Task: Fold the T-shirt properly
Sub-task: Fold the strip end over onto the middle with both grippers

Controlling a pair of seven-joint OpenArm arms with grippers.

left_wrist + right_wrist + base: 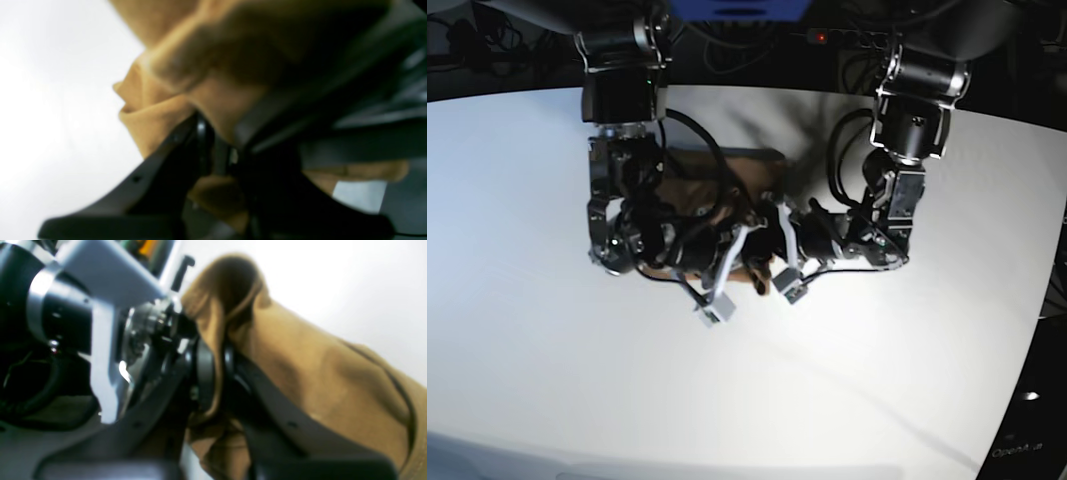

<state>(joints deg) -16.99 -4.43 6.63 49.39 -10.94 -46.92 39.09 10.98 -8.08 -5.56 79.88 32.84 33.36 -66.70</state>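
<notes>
Both arms crowd together at the table's (517, 330) middle. The left gripper (213, 140) pinches a bunched fold of the brown T-shirt (300, 373); the right gripper (215, 373) is likewise clamped on the cloth. The rest lies toward twelve o'clock beneath them.

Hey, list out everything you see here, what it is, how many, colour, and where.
T-shirt: one, brown, bunched on the table's middle under the arms, pinched by both grippers.
Table: one, white, fills the base view.
Cables: several, dark, along the far edge behind the arms.
Left gripper: one, black, shut on a fold of the T-shirt.
Right gripper: one, black, shut on a T-shirt fold.
</notes>
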